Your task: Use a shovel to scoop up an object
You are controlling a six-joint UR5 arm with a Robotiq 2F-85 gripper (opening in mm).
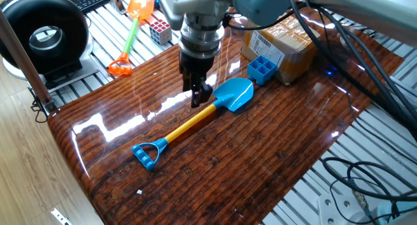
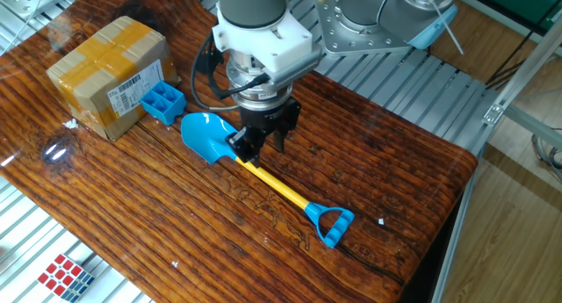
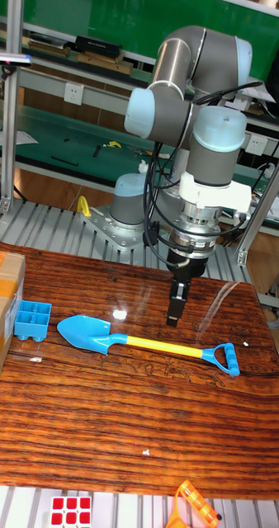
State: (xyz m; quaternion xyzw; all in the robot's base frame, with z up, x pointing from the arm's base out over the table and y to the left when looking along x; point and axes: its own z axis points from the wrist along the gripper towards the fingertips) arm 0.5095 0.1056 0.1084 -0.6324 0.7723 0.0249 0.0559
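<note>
The shovel lies flat on the wooden table, its blue blade pointing at the object, a small blue gridded block just past the blade tip. The same shovel and object appear in the other fixed view, and the shovel and object in the tall view. My gripper hangs open just above the yellow shaft next to the blade. Its fingers stand either side of the shaft line, holding nothing. In the tall view the gripper is seen edge-on.
A brown cardboard box stands right behind the block. An orange-bladed shovel and a puzzle cube lie on the metal slats beyond the table's far edge. A black round device sits at the left. Cables hang at the right.
</note>
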